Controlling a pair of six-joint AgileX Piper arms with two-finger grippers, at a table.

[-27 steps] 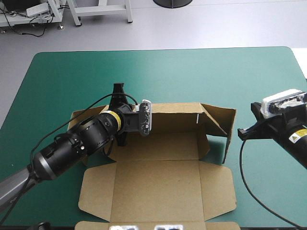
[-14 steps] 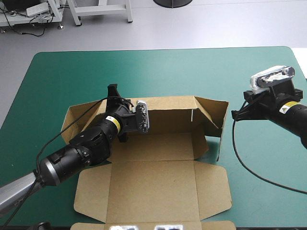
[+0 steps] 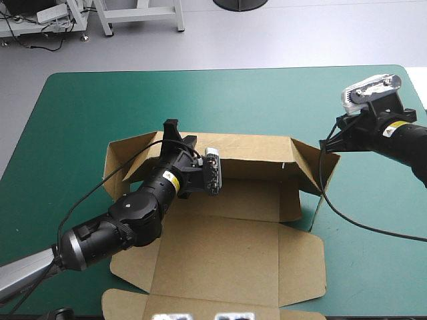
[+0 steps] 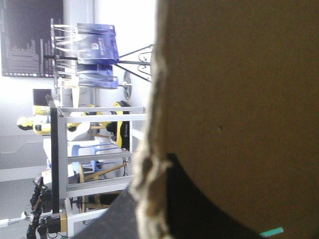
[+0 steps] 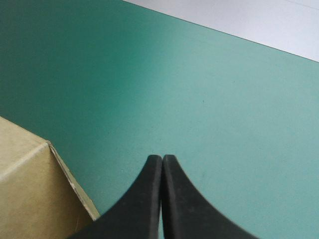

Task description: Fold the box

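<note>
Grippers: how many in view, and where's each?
2. The left gripper is shut on the far wall of the box, toward its left end. The right gripper is shut and empty, over the teal-green cover off the box's far right corner. Neither is hidden.

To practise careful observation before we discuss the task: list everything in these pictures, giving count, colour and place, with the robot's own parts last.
box: one, brown, middle of the table; far wall and side flaps raised, large panel lying flat toward the table's near edge.
table cover: one, teal-green, under the box.
left gripper: one, black fingers, shut on the box at its far wall.
right gripper: one, black fingers, shut and empty, over the cover beside the box's far right corner; whether it touches the board is unclear.
</note>
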